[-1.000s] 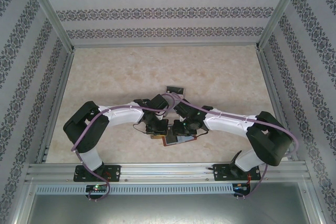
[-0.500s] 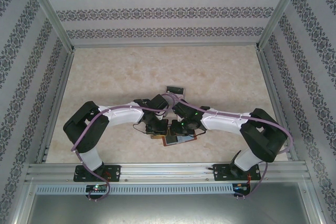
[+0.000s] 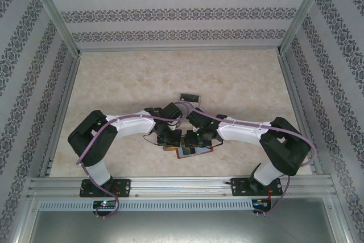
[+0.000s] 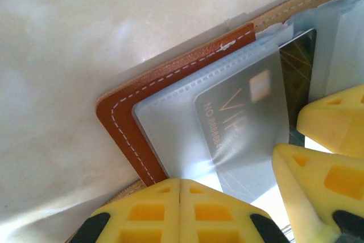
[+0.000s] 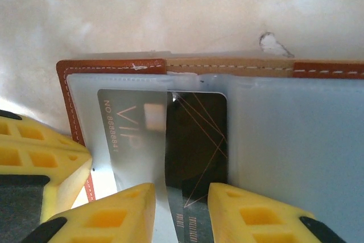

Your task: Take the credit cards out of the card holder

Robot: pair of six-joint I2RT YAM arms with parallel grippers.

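While closed left fingers [image 4: 180,211] are pinning the reddish-brown leather card holder [image 4: 122,123], parted right fingers [image 5: 147,203] are straddling the dark glossy credit card [image 5: 196,140], risking slipping off its slick face.

**"VIP" and a number on one card**

The credit card [image 5: 136,135] tucked into the card holder [image 5: 108,65] bears large pale letters, "VIP", on its dark face, read through the frosted sleeve [image 5: 85,92]. Beside them, along the card's edge, runs a smaller line beginning "NO 8888"; its last digits are too blurred to fix. Tiny print on the card's bare dark end cannot be read.
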